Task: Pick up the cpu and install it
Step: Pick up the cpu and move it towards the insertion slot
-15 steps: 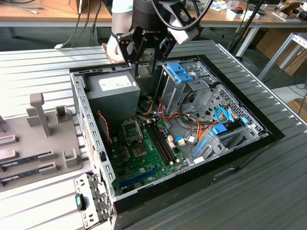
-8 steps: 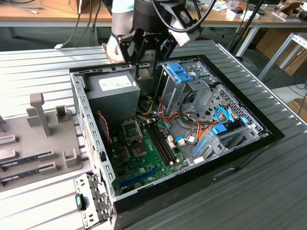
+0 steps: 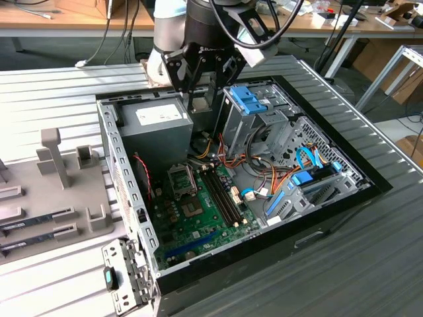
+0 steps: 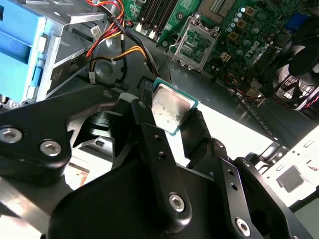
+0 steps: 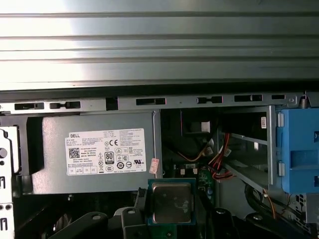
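The cpu [image 4: 169, 102] is held in the air, clamped by its edges between the two black fingers [image 4: 149, 134] of the gripper [image 4: 171, 110], which are drawn in narrow around it. An edge grip is judged to be used so that the silvery top and the underside are left untouched. In the first wrist view the cpu [image 5: 172, 201] is seen face-on, with its green rim showing at the sides, just in front of the grey power supply [image 5: 94, 149].

In the exterior view the gripper [image 3: 200, 99] is hung over the far end of the open computer case [image 3: 122, 172], between the power supply [image 3: 155, 129] and the blue drive cage [image 3: 250, 102], and well above the green motherboard [image 3: 198, 218]. That height is judged to keep the chip clear of the red and orange cables [image 3: 218, 155] bundled below it.

The socket [image 4: 194, 47] is seen beyond the chip in the second wrist view, its metal frame bare inside and well apart from the cpu. The pick-up is therefore taken as done and the seating as not yet done. The case is laid on its side on the slatted worktop [image 3: 53, 86], so that the board is turned upward and can be reached from above.
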